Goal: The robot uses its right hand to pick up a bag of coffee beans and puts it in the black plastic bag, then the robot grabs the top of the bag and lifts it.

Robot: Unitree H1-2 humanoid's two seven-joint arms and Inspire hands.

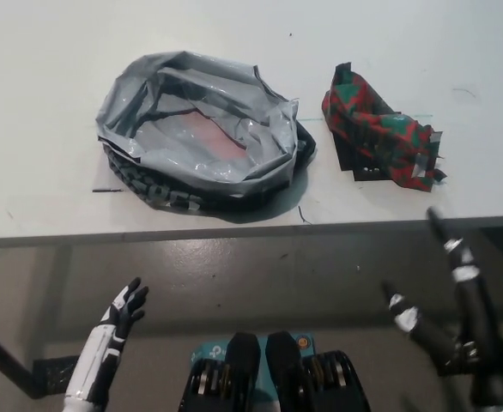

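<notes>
Grey-black plastic bag (202, 129) is sitting on the white table (45, 189), its rim rolled down and mouth gaping upward, presumably so something can be dropped straight in. Coffee bean bag (380, 130), red and green patterned, is lying just right of it, apart from the rim, near the table's front edge and within easy reach of the black arm. Right hand (445, 292) is hovering below the table edge, fingers spread, holding nothing, seemingly poised to rise toward the coffee. Left hand (124, 313) is resting low at lower left, fingers splayed and empty, clear of the working side
</notes>
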